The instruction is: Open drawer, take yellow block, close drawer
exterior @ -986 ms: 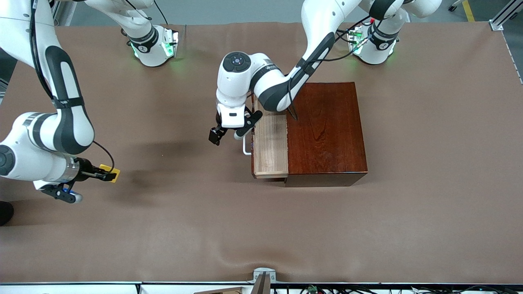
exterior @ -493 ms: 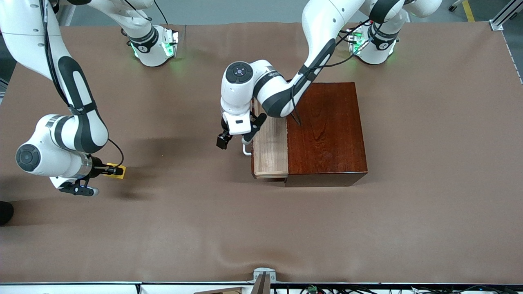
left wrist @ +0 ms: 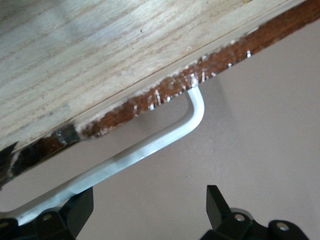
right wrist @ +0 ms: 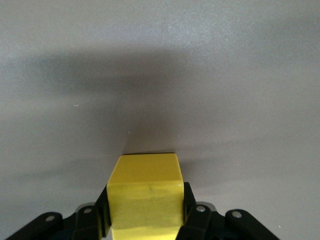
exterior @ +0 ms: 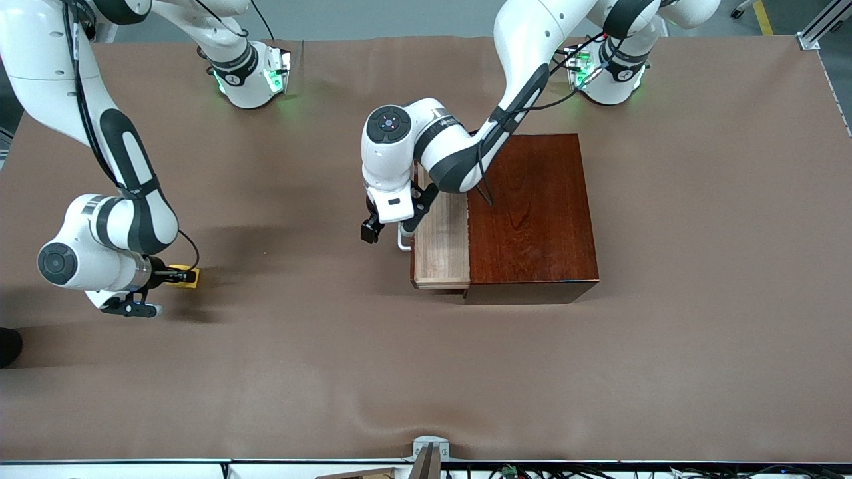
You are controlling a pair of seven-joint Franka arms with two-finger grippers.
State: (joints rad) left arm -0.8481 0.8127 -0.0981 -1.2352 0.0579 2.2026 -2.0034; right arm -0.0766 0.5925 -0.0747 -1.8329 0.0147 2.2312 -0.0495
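Observation:
The drawer (exterior: 439, 239) of pale wood stands partly pulled out of the dark reddish-brown box (exterior: 532, 213), and its tray looks bare. My left gripper (exterior: 391, 225) hangs open at the drawer's white handle (exterior: 401, 241). In the left wrist view the handle (left wrist: 150, 145) runs past one finger (left wrist: 80, 210), and the gripper (left wrist: 150, 212) has nothing clamped. My right gripper (exterior: 178, 276) is shut on the yellow block (exterior: 186, 276), low over the table toward the right arm's end. The block (right wrist: 145, 195) fills the right gripper (right wrist: 145, 215); I cannot tell if it touches the table.
Brown cloth covers the table (exterior: 426, 372), with a soft ridge near the front camera's edge. Both arm bases (exterior: 249, 73) (exterior: 609, 73) stand at the edge farthest from the front camera.
My left gripper has come in toward the drawer handle. My right arm has come down lower over the table with the yellow block still in its grip. The drawer has stayed put.

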